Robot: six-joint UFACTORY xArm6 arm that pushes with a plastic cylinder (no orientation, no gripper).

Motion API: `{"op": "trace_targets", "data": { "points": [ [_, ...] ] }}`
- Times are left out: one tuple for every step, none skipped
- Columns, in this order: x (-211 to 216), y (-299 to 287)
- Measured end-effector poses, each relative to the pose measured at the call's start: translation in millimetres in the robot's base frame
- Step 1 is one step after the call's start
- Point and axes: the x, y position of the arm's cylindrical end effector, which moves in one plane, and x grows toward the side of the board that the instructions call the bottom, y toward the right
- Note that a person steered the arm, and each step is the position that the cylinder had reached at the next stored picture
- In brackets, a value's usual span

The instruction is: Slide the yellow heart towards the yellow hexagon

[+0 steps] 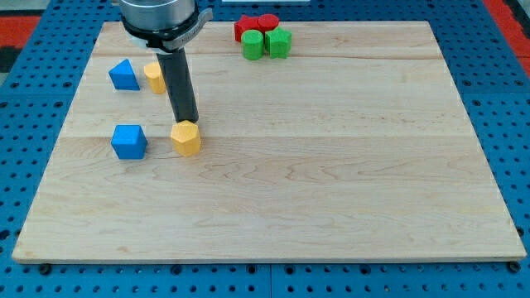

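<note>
Since the task was to bring the yellow heart (153, 77) to the yellow hexagon (186, 138), I judged the push should start from the heart's far-left side and run steadily through its middle, so it would not spin off my tip (187, 122). The hexagon sat just in front of my tip, touching it or nearly so, on the near side. A blue cube (129, 141) lay to its left on the desk (331, 182). The tool, a bare rod with no jaws to open or close, held nothing. Behind and left of the rod stood the heart, partly hidden by it, so its shape was hard to confirm. Further left was another blue block (124, 75). Red and green blocks (263, 35) clustered far off to the right.
</note>
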Motion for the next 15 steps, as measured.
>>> {"op": "trace_targets", "data": {
  "points": [
    [0.6, 0.0],
    [0.6, -1.7],
    [-1.5, -48.7],
    [-5.3, -129.7],
    [-38.3, -188.7],
    [-64.7, -190.0],
    [-105.6, -149.7],
    [-123.3, -96.8],
    [-102.5, -78.4],
    [-84.5, -48.8],
    [-84.2, -3.4],
    [-83.2, 29.2],
    [-70.4, 40.4],
    [-51.5, 38.2],
    [-37.4, 44.6]
  ]
}}
